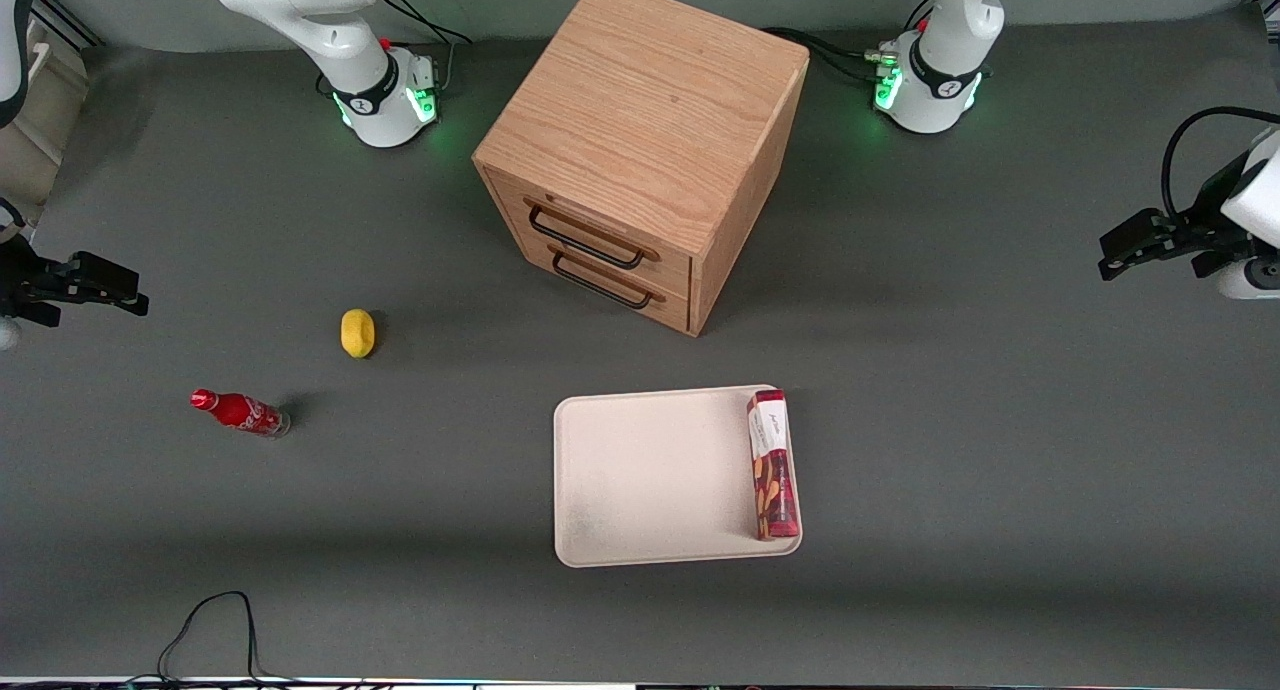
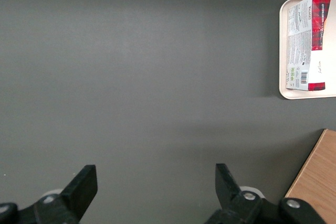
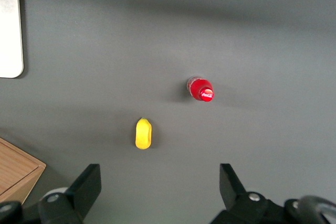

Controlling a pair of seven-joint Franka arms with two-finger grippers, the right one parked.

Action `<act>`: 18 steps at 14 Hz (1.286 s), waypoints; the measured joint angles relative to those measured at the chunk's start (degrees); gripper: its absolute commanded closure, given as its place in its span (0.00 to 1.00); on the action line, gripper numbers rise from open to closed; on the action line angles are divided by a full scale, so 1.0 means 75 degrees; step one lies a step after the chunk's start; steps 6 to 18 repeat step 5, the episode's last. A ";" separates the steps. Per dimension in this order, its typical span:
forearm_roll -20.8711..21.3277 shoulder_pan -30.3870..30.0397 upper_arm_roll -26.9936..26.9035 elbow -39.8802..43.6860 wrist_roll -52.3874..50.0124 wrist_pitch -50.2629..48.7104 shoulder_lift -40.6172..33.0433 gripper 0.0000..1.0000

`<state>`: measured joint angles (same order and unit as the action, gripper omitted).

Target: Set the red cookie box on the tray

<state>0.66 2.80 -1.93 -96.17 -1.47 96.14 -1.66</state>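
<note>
The red cookie box (image 1: pixel 773 465) lies flat in the tray (image 1: pixel 640 480), along the tray's edge toward the working arm's end of the table, its white label end pointing at the cabinet. My left gripper (image 1: pixel 1108 255) hangs above the bare mat, well away from the tray toward the working arm's end of the table. It is open and empty. In the left wrist view the gripper (image 2: pixel 156 177) has its jaws wide apart over grey mat, and the box (image 2: pixel 307 40) shows resting in the tray (image 2: pixel 325 94).
A wooden two-drawer cabinet (image 1: pixel 640 150) stands farther from the front camera than the tray; its corner shows in the left wrist view (image 2: pixel 317 182). A yellow lemon (image 1: pixel 357 332) and a small red soda bottle (image 1: pixel 240 412) lie toward the parked arm's end.
</note>
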 measured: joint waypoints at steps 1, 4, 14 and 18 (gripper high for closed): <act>0.0000 0.0000 0.0015 0.0000 0.0000 -0.0002 0.0003 0.00; 0.0000 0.0000 0.0036 0.0000 0.0000 -0.0003 0.0009 0.00; 0.0000 -0.0001 0.0037 0.0000 0.0000 -0.0004 0.0010 0.00; 0.0000 -0.0001 0.0037 0.0000 0.0000 -0.0004 0.0010 0.00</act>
